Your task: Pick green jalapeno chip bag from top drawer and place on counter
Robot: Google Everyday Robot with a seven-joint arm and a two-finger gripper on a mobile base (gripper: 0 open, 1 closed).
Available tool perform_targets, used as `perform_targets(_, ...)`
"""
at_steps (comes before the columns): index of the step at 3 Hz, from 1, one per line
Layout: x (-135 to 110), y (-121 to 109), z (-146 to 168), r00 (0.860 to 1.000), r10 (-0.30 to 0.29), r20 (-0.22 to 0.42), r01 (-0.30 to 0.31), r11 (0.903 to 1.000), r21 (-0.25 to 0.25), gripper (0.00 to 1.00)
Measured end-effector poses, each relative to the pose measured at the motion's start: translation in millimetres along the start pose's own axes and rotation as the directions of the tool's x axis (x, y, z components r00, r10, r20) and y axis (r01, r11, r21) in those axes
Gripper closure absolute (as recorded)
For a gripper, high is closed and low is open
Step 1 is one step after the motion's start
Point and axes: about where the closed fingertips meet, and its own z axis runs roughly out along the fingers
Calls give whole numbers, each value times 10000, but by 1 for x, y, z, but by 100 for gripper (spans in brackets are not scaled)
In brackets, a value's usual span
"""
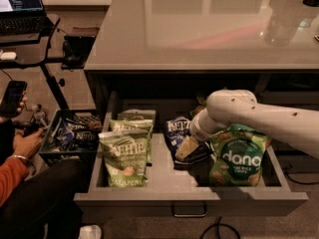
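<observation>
**Examiner:** State the position of the top drawer (pixel 149 201).

**Inspector:** Pulled out below the counter (pixel 199 34), with its slim handle (pixel 189 213) on the front wall. The grey floor shows between the contents.

**Examiner:** Location of the green jalapeno chip bag (pixel 124 156)?

**Inspector:** In the drawer, left half, near the front. It stands upright with its label facing out. A second green bag (pixel 133 124) stands directly behind it. Nothing grips it.

**Examiner:** And the tool (pixel 183 149)?

**Inspector:** At the end of the white arm (pixel 259 118), which reaches in from the right. It is low inside the drawer, at the centre, over a dark blue chip bag (pixel 175 131). Whether it is set wide or narrow cannot be told. No item is seen lifted by it. It is apart from the jalapeno bag, with bare drawer floor between them.

**Examiner:** Other contents?

**Inspector:** A green "dang" bag (pixel 238 159) stands upright in the right half, just beside the tool and partly under the arm.

**Examiner:** Surroundings?

**Inspector:** On the left a seated person in an orange sleeve (pixel 10 176) holds a phone (pixel 12 97). A dark bin of snack bags (pixel 72 132) sits on the ground beside the drawer. A laptop (pixel 20 1) rests on a dark desk at upper left.
</observation>
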Motion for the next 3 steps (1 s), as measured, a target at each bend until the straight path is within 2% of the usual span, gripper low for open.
perform_targets(1,0,4,9,9999,-15,-122,12,9996,-289,42)
perform_targets(3,-2,3,4,9999,-16,-122,12,9996,-289,89)
